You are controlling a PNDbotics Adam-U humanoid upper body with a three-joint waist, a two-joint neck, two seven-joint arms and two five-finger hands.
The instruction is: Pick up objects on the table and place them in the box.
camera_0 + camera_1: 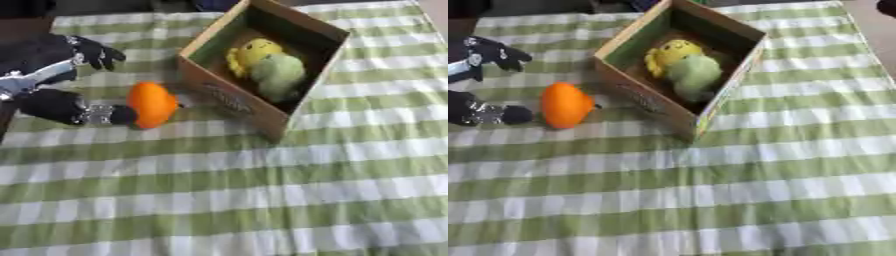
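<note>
An orange, rounded object (152, 104) lies on the counter (262, 200), just beside the near left wall of an open cardboard box (229, 100). The object is smooth and egg-like, bright orange, with its longer side running roughly sideways in the view. It sits close to the box's outer wall; whether the two touch cannot be told.

The left robot hand (83, 111), black with silver joints, comes in from the left edge. One dark digit is held above the counter with its tip short of the left side of the orange object. Other fingers (98, 51) are raised and curled farther back, well clear of the object. The hand is not closed around the orange thing; it does not touch it.

The box stands at an angle, one corner pointing toward the viewer, with faint printing on its near wall. Inside it lie two soft-looking things side by side: a yellow one (252, 54) toward the far left and a pale green one (280, 75) nearer the right, touching each other.

The counter is covered with a cloth of green and white checks. The right robot hand shows in neither view.
</note>
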